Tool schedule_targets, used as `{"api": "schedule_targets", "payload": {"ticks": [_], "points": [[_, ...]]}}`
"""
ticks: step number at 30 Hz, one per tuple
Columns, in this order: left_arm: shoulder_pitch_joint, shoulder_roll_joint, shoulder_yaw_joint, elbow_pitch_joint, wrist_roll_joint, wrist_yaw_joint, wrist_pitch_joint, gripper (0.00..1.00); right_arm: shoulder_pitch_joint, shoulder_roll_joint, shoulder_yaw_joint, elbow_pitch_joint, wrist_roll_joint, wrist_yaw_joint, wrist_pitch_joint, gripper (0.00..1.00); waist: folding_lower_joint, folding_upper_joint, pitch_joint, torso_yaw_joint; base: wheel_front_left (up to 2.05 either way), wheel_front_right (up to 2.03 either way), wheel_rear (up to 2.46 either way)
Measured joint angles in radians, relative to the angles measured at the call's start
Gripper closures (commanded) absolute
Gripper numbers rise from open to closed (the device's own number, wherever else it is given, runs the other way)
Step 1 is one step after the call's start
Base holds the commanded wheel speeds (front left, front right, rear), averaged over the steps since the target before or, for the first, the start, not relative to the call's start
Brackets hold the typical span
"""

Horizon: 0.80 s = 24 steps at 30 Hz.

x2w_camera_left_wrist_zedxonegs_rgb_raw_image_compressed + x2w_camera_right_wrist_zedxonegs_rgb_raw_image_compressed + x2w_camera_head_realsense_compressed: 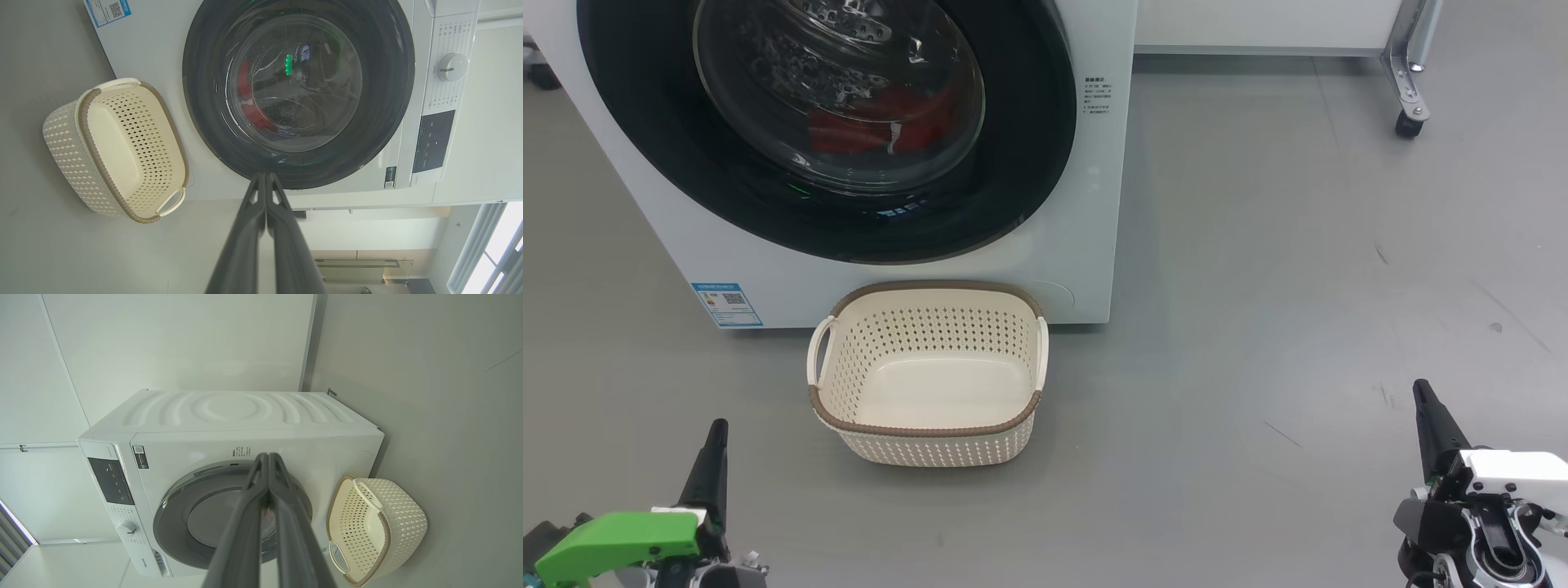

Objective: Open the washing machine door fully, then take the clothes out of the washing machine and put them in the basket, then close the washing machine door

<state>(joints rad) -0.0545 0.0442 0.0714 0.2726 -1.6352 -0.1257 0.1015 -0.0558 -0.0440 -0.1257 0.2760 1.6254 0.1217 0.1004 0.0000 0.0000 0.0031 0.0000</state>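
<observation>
Closed washing machine door [841,73], not yet opened.
It was seen at upper left, nearer the left gripper [719,426] than the right gripper [1421,389]; both were pressed together, empty.

A grey floor [1258,286], faintly scuffed, is spread across the head view; a metal frame leg [1406,61] on a black caster [1407,124] is seen at its upper right. Daylight is admitted through a slatted window [496,245] at the left wrist view's lower right. White wall panels [184,343] are shown atop the right wrist view.
</observation>
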Motion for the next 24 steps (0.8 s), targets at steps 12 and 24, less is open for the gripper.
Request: {"api": "schedule_targets", "payload": {"ticks": [12, 24], "points": [[0.000, 0.000, 0.000, 0.000, 0.000, 0.000, 0.000, 1.00, 0.000, 0.000, 0.000, 0.000, 0.000, 0.000, 0.000, 1.00, 0.0000, 0.0000, 0.000, 0.000, 0.00, 0.00, 0.00], [0.000, 0.000, 0.000, 0.000, 0.000, 0.000, 0.000, 1.00, 0.000, 0.000, 0.000, 0.000, 0.000, 0.000, 0.000, 1.00, 0.0000, 0.0000, 0.000, 0.000, 0.00, 0.00, 0.00]]}}
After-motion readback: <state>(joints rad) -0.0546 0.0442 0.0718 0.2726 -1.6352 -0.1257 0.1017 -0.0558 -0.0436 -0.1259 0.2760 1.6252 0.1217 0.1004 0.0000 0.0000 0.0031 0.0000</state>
